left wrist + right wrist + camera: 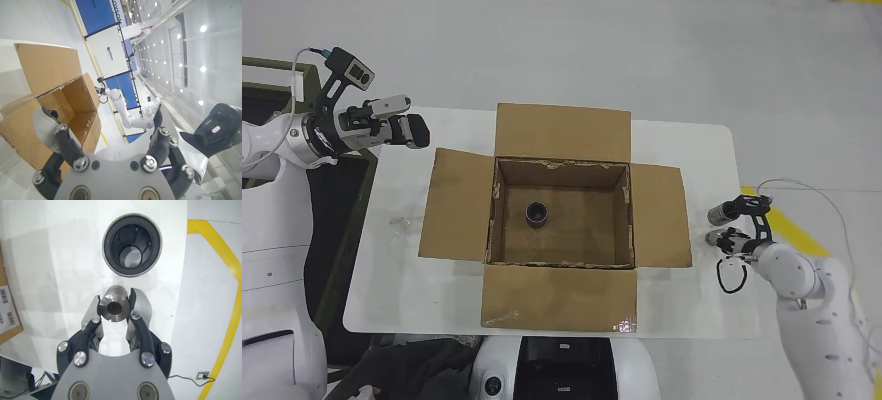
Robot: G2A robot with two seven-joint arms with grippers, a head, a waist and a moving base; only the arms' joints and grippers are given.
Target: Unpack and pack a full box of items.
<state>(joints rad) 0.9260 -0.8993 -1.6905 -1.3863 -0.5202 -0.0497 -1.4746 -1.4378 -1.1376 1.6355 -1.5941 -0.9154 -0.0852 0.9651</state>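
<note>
Top view: cardboard box (562, 135) open mid-table (692, 150), flaps folded out. I see one dark ring-shaped part (537, 214) on box floor. Left gripper (422, 131) hangs at far left table corner. Right gripper (722, 238) at right table edge, beside black-lined sleeve (724, 211).

Left wrist view: fingers (45, 117) spread wide, nothing between.

Right wrist view: fingers (90, 308) pinch steel bushing (115, 308); sleeve stands on table just beyond.

My read: unpacking nearly done, one part still inside box; repacking not started.
</note>
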